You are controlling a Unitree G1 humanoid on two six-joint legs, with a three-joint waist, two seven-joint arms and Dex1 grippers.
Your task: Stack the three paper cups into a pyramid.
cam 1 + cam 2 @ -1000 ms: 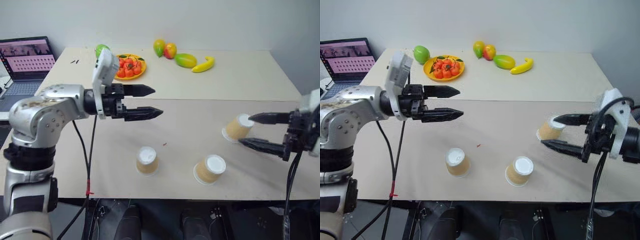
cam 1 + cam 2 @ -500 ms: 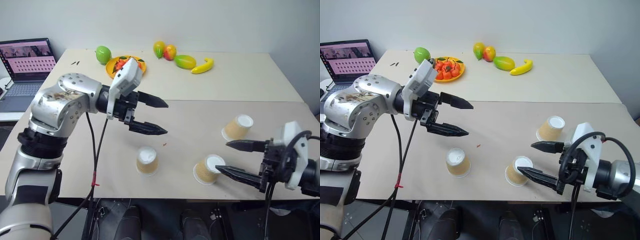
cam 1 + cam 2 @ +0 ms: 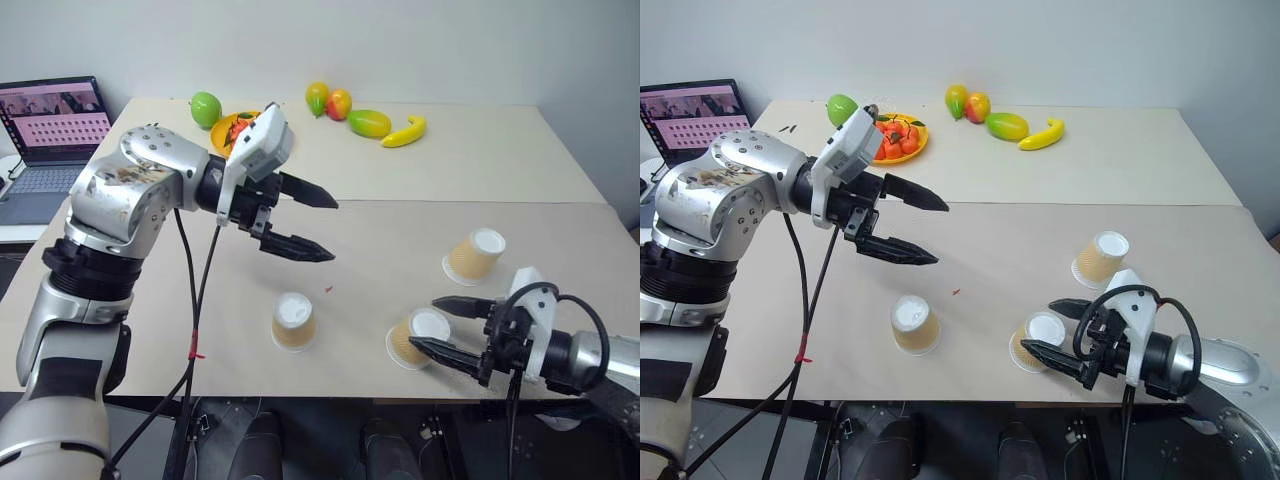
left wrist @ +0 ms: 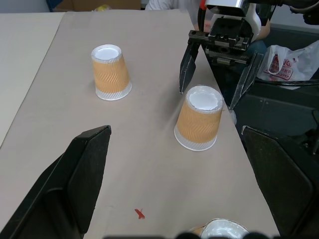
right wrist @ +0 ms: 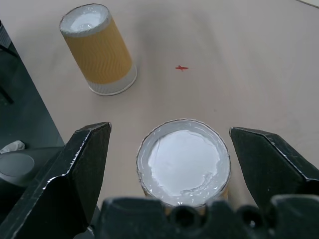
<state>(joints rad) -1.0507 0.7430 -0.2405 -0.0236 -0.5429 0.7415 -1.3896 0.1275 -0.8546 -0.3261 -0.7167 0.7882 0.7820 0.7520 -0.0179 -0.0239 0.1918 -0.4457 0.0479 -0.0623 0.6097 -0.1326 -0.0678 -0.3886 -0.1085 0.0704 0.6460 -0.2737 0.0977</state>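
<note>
Three paper cups, all upside down and apart on the table point(image 3: 520, 170), none stacked: left cup point(image 3: 293, 322) near the front edge, middle cup point(image 3: 417, 337) to its right, right cup point(image 3: 474, 256) farther back. Right gripper point(image 3: 441, 328), fingers spread either side of the middle cup without pinching, apparently lined up to take it first. Left gripper point(image 3: 312, 226), fingers spread and empty, hovers above and beyond the left cup, probably waiting its turn.
</note>
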